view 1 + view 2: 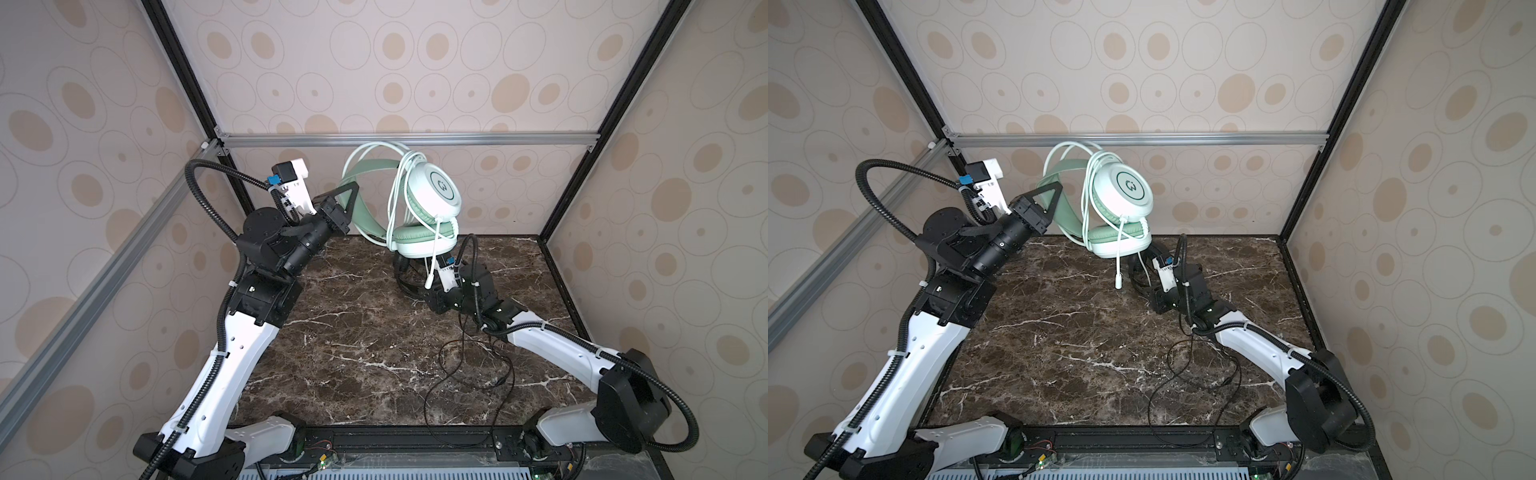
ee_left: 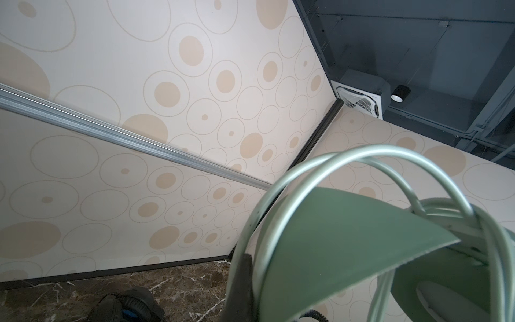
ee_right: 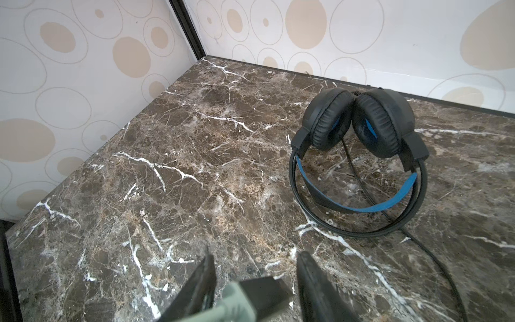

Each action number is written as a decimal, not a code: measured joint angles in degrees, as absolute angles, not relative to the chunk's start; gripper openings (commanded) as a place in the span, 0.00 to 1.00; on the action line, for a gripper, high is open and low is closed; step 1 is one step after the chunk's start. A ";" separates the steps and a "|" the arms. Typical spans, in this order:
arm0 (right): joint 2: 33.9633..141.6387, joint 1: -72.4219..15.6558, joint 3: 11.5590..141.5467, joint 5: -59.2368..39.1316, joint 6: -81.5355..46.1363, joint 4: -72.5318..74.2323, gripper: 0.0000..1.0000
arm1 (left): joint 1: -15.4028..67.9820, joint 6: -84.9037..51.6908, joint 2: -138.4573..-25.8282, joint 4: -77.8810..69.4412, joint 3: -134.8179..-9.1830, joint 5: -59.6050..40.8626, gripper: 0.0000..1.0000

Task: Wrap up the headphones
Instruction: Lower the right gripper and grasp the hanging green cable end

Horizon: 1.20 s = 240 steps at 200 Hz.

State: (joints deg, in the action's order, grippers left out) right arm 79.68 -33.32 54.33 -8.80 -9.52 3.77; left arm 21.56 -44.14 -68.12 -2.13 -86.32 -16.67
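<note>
My left arm rises from the front-left corner, elbow bent, forearm angled up toward the back wall (image 1: 415, 83). My left pincer (image 1: 353, 189) is clenched on the headband (image 1: 368, 170) of the mint-green headset (image 1: 434, 193). The headset hangs in the air above the back of the counter (image 1: 353, 332), clear of it. Its whitish-green cable (image 1: 395, 195) is looped several times around the headband beside the upper ear cup. Its microphone boom (image 1: 432, 257) dangles straight down.

My right arm lies low, stretched from the front-right corner toward the middle back, wrist just beneath that headset. My right pincer (image 3: 256, 259) has its jaws standing apart above the counter. Between them sit a blurred pale-green piece (image 3: 237, 304) and a dark block (image 3: 267, 292); I cannot tell whether they pinch either.

The black headset (image 3: 359, 156), blue inside its band, lies on the counter near the back wall with its ear cups pressed together. In both top views most of it is hidden behind the green headset and my right wrist. Its black cable (image 1: 469, 365) trails forward in loose loops to the counter's front edge.

The round dark-green emblem (image 1: 442, 185) on the white ear cup is too small to read.
</note>
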 measured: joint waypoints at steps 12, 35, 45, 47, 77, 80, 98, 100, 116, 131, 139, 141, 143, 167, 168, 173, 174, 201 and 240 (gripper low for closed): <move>79.61 -33.32 54.33 -8.82 -9.17 3.79 0.44 | 21.56 -44.16 -68.12 -2.17 -86.26 -16.71 0.00; 79.61 -33.32 54.33 -8.97 -8.32 3.73 0.35 | 21.52 -44.23 -68.07 -2.39 -85.84 -16.69 0.00; 79.61 -33.34 54.33 -9.06 -8.45 3.73 0.30 | 21.50 -44.27 -68.03 -2.42 -85.65 -16.67 0.00; 79.61 -33.34 54.33 -9.08 -8.16 3.70 0.29 | 21.50 -44.27 -68.03 -2.44 -85.62 -16.69 0.00; 79.61 -33.39 54.33 -9.37 -7.73 3.60 0.17 | 21.41 -44.42 -67.96 -2.44 -85.56 -16.64 0.00; 79.61 -33.39 54.33 -9.32 -7.77 3.57 0.16 | 21.39 -44.47 -67.92 -2.44 -85.56 -16.64 0.00; 79.61 -33.45 54.33 -9.41 -7.57 3.53 0.11 | 21.26 -45.04 -67.88 -2.50 -85.54 -16.64 0.00; 79.61 -33.45 54.33 -9.39 -7.62 3.51 0.11 | 21.26 -45.12 -67.88 -2.50 -85.54 -16.64 0.00; 79.64 -33.87 54.33 -9.02 -7.44 3.46 0.07 | 21.19 -45.82 -67.88 -2.63 -85.47 -16.64 0.00; 79.85 -34.63 54.33 -8.36 -7.57 3.51 0.05 | 21.19 -46.68 -67.88 -3.18 -85.23 -16.67 0.00; 80.16 -35.11 54.37 -7.81 -7.62 3.57 0.03 | 21.19 -47.09 -67.92 -3.57 -85.12 -16.69 0.00; 80.34 -35.27 54.43 -7.49 -7.62 3.62 0.03 | 21.19 -47.22 -67.94 -3.70 -85.10 -16.69 0.00; 80.47 -35.42 54.50 -7.40 -7.66 3.64 0.03 | 21.19 -47.33 -67.94 -3.81 -85.08 -16.71 0.00; 82.63 -36.75 56.18 -3.92 -8.43 3.55 0.01 | 21.08 -48.51 -68.12 -4.38 -84.82 -16.86 0.00; 82.78 -36.80 56.29 -3.68 -8.60 3.57 0.01 | 21.08 -48.62 -68.12 -4.40 -84.79 -16.86 0.00; 83.22 -36.99 56.75 -2.85 -8.86 3.55 0.01 | 21.08 -48.84 -68.14 -4.64 -84.68 -16.84 0.00; 83.29 -37.04 56.82 -2.72 -8.95 3.57 0.01 | 21.06 -48.90 -68.14 -4.67 -84.64 -16.84 0.00; 85.06 -38.35 58.85 1.28 -9.89 3.75 0.00 | 20.93 -50.46 -68.25 -5.74 -84.12 -16.36 0.00; 86.35 -42.50 60.45 4.60 -9.30 3.81 0.00 | 20.88 -52.21 -68.60 -6.46 -83.88 -13.32 0.00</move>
